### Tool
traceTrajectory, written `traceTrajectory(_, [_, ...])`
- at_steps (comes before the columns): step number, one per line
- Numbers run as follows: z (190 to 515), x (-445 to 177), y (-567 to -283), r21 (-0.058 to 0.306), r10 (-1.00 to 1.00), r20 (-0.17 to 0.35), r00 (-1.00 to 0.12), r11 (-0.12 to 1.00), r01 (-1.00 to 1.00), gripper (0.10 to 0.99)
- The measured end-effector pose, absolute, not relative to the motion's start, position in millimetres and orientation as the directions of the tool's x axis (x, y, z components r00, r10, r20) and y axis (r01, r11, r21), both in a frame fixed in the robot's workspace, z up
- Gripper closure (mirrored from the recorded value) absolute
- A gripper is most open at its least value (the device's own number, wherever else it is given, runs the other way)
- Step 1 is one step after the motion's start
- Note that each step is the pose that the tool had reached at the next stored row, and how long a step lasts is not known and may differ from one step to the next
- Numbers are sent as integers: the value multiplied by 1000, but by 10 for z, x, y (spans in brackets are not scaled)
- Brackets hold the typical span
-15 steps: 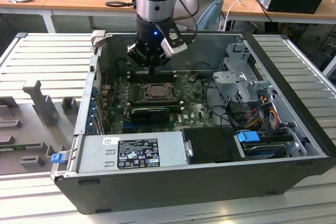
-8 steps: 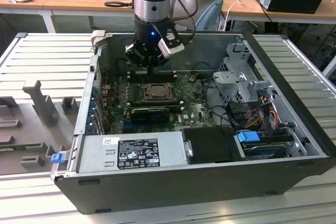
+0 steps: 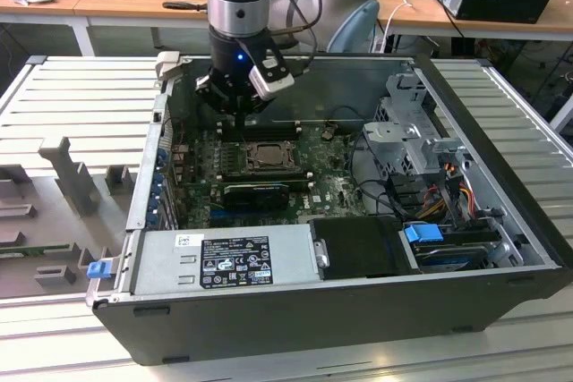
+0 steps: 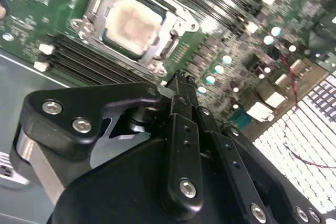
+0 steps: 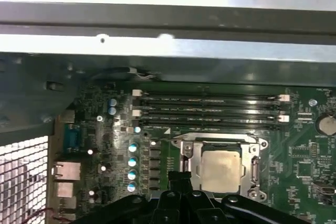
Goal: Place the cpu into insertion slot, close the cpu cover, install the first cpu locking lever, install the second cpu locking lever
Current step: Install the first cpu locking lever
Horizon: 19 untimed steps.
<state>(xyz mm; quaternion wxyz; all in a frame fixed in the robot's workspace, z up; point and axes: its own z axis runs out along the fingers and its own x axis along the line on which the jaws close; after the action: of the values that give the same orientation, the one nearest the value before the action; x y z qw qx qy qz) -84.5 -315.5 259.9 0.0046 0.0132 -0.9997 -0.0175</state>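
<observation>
The cpu (image 5: 221,169) shows its pale silver-beige face up, seated in the insertion slot (image 4: 111,36) on the green board. The silvery cpu cover (image 5: 215,144) lies flat around it, framing the chip (image 4: 134,23). In the exterior view the cpu (image 3: 266,157) sits mid-board inside the open case. My gripper (image 3: 240,118) hangs just above the board beside the socket, toward the case's back wall. In both wrist views its black fingers (image 4: 178,85) are pressed together with nothing between them, the tip (image 5: 178,178) close to the socket's edge. I can make out one of the locking levers, but I cannot make out the other.
Long black ram slots (image 5: 210,109) run beside the socket. A black card (image 3: 255,192) lies in front of it, the power supply (image 3: 224,261) along the near case wall. A drive cage (image 3: 412,136) and cables fill the exterior view's right. Case walls enclose the board.
</observation>
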Motion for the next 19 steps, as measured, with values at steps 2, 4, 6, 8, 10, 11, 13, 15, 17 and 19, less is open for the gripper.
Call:
traceTrajectory(2, [2597,-917,-3151,35,-27,9,-1000,999,-26,980])
traceTrajectory(4, [2592,-997,-3134,35,-27,8,-1000,999,-26,980])
traceTrajectory(6, [2588,-1037,-3110,35,-27,8,-1000,999,-26,980])
traceTrajectory(8, [2584,-1045,-3064,35,-27,8,-1000,999,-26,980])
traceTrajectory(10, [2580,-1052,-3000,35,-27,8,-1000,999,-26,980])
traceTrajectory(11, [2578,-1053,-2972,35,-27,8,-1000,999,-26,980])
traceTrajectory(13, [2570,-1038,-2909,35,-27,8,-1000,999,-27,980])
traceTrajectory(15, [2565,-992,-2902,35,-27,8,-1000,999,-26,980])
traceTrajectory(17, [2556,-858,-2898,35,-27,9,-1000,999,-26,980])
traceTrajectory(19, [2548,-751,-2897,35,-27,9,-1000,999,-26,980])
